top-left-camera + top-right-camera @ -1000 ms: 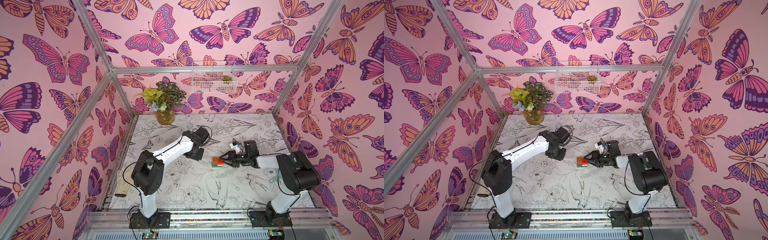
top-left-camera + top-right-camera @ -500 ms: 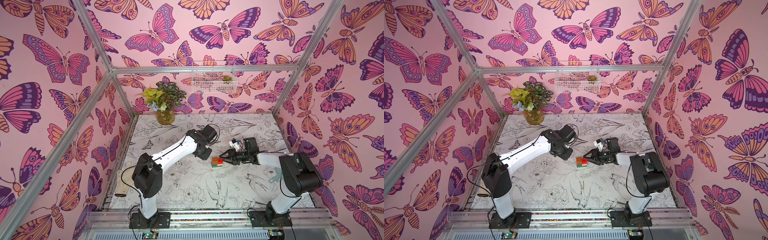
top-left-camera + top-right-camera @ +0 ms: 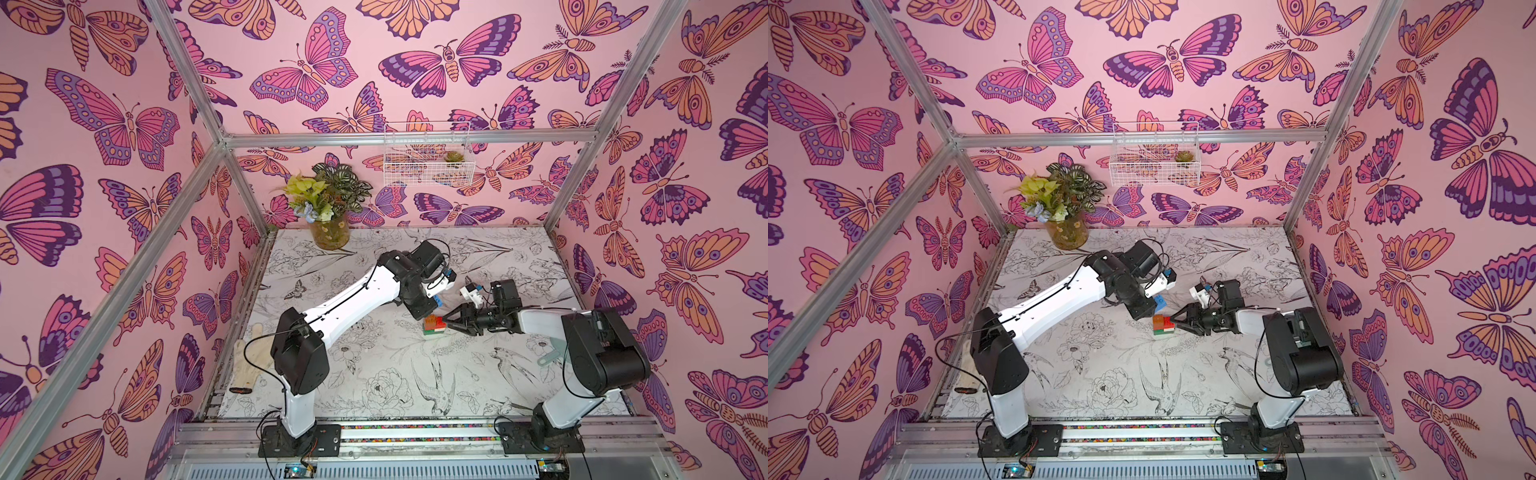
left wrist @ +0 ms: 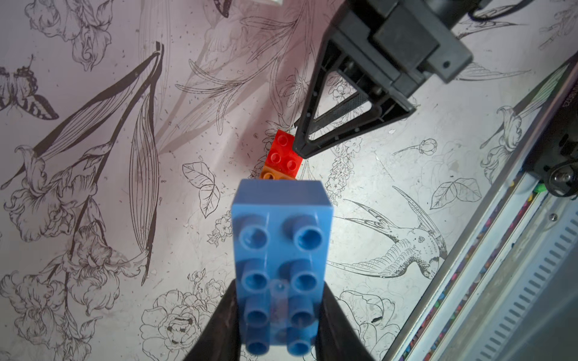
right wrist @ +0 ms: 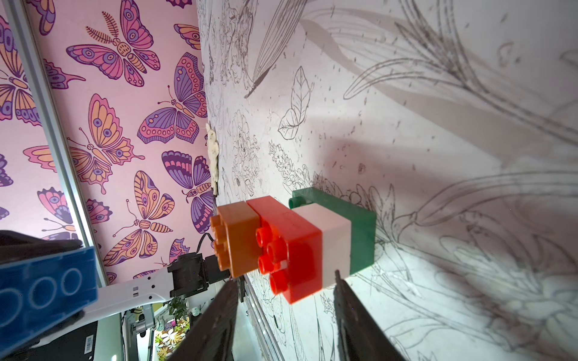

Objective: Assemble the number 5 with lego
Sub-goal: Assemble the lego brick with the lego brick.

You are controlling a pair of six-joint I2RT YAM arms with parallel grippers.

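Brick, blue, tight in left tool

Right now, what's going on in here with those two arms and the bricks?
Two robot arms are building a lego 5. The left gripper is shut on the blue brick and holds it above and beside the stack. The stack stands on the table: green brick at the bottom, then white brick, red brick and orange brick on top. The right gripper flanks the stack's near end; whether it grips is unclear. The blue brick is not yet attached.
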